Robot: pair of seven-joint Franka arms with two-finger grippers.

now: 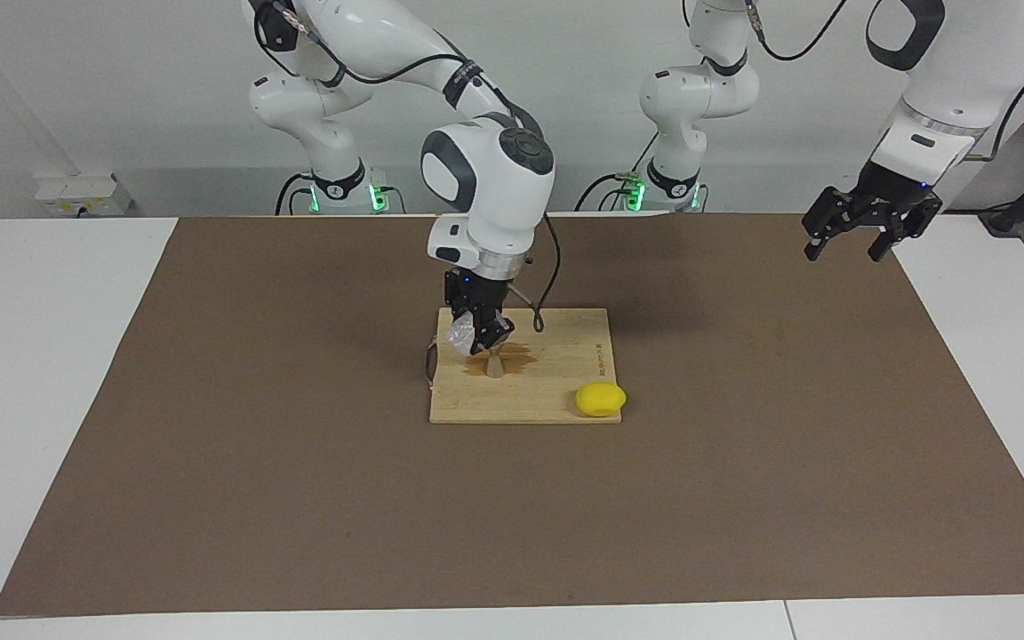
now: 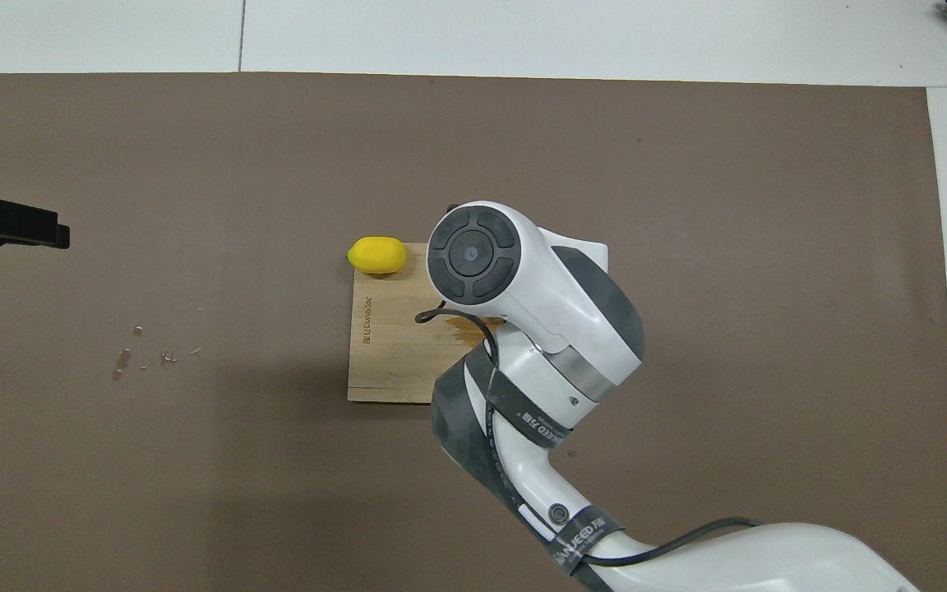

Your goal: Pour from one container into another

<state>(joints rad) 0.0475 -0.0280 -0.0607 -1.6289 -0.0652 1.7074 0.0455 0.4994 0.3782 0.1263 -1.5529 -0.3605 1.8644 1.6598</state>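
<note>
The clear cup (image 1: 457, 336) hangs tilted in my right gripper (image 1: 479, 336), which is shut on it just above the wooden board (image 1: 556, 404). Directly under the gripper stands the metal jigger (image 1: 495, 367); only its lower cone shows, its mouth is covered by the gripper and cup. In the overhead view the right arm hides both cup and jigger. My left gripper (image 1: 872, 236) hangs open and empty in the air over the mat's corner at the left arm's end, and it also shows in the overhead view (image 2: 9, 234).
A yellow lemon (image 1: 601, 399) lies at the board's corner, farther from the robots than the jigger. A brown wet stain (image 2: 464, 329) marks the board (image 2: 383, 362) around the jigger. Small droplets (image 2: 124, 358) dot the brown mat toward the left arm's end.
</note>
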